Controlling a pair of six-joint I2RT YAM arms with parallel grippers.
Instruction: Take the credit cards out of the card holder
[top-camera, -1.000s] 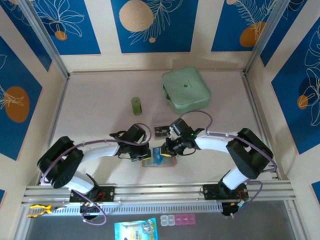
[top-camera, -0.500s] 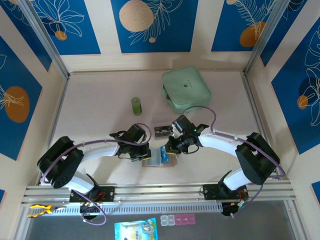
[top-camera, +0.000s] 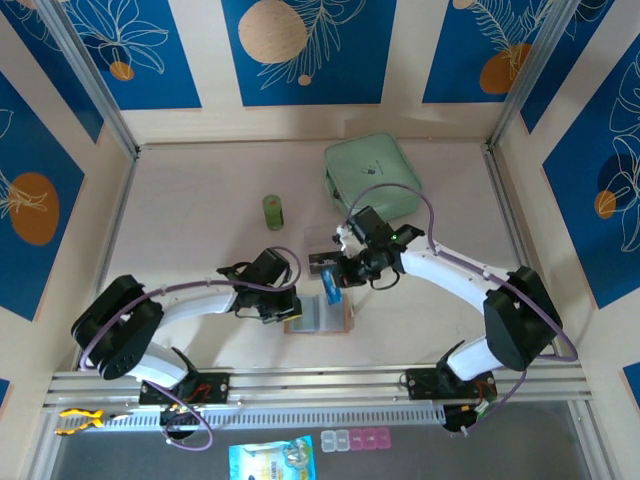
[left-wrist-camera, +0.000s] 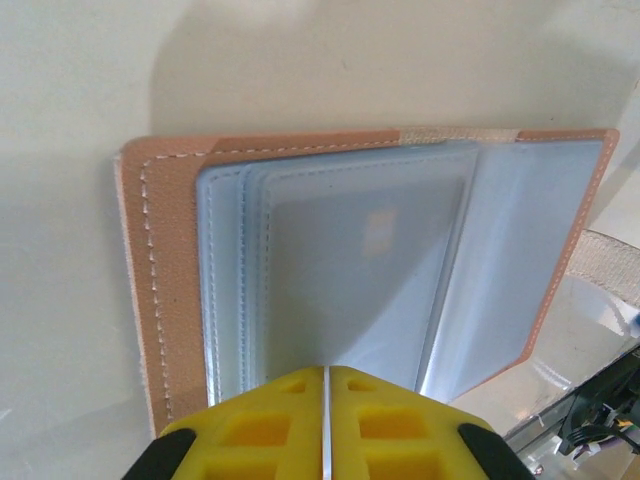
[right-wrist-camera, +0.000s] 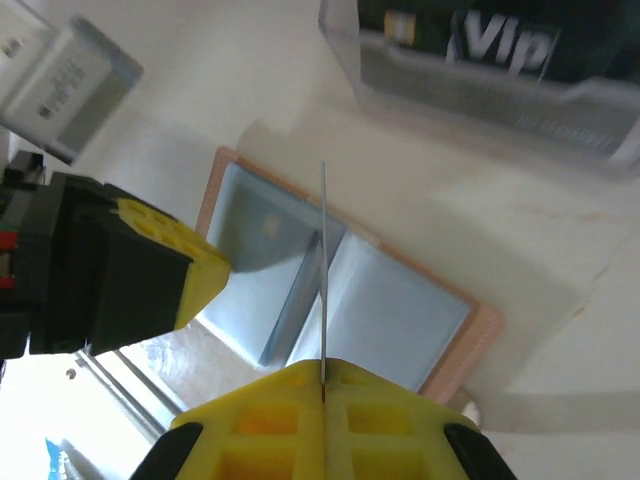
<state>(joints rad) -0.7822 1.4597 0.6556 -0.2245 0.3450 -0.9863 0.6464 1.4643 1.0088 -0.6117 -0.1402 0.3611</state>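
Observation:
The pinkish-tan card holder (top-camera: 318, 316) lies open on the table near the front edge, its grey-blue pockets (left-wrist-camera: 340, 260) facing up. My left gripper (top-camera: 291, 305) is shut, and its yellow tips (left-wrist-camera: 326, 372) rest on the near edge of the pockets. A little above the holder (right-wrist-camera: 400, 310), my right gripper (top-camera: 340, 277) is shut on a blue credit card (top-camera: 332, 285). In the right wrist view the card (right-wrist-camera: 323, 260) stands edge-on out of the right gripper (right-wrist-camera: 323, 368), clear of the pockets. The left gripper's fingers (right-wrist-camera: 180, 262) show at the holder's left side.
A clear plastic box (top-camera: 322, 262) with a dark printed card inside (right-wrist-camera: 480, 50) sits just behind the holder. Farther back are a mint-green zip case (top-camera: 372, 180) and a small green cylinder (top-camera: 273, 211). Metal rails run along the table's edges.
My right gripper has risen and drawn back from the holder, pulling the blue card out of the pockets. The left gripper has stayed on the holder's left side.

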